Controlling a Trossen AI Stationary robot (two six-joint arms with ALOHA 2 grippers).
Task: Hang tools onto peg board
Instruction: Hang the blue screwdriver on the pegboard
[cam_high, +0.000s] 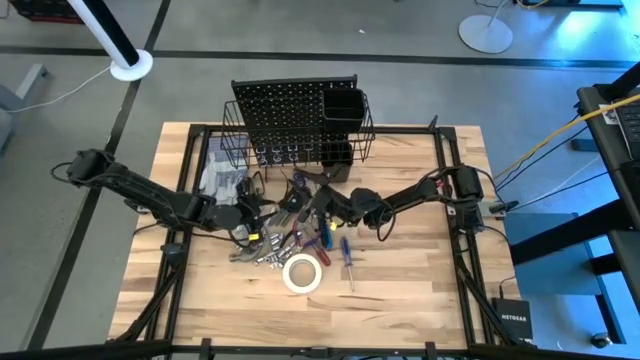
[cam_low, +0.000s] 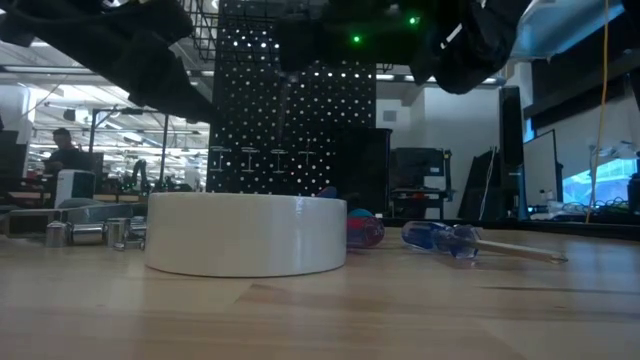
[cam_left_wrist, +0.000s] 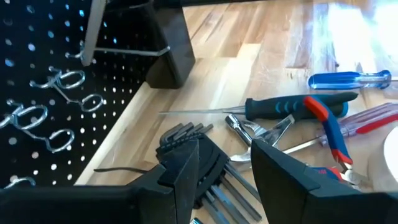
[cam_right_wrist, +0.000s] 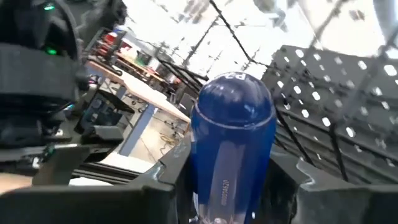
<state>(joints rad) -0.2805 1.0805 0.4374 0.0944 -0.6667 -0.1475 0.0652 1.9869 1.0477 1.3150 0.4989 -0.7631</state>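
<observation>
Blue screwdriver handle clamped in right claw; left claw part-open, empty, over tools.

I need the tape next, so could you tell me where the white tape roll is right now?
The white tape roll lies flat on the table's near-centre in the high view, just in front of the tool pile, with a blue-handled screwdriver to its right.

- You are looking at a heap of tools crowding the table just in front of the peg board.
- The white tape roll is sitting at the heap's near edge, blocking that approach.
- Both hands are hanging over the heap, taking up the middle.
- Bare wood is lying open to the right and along the near edge.
</observation>
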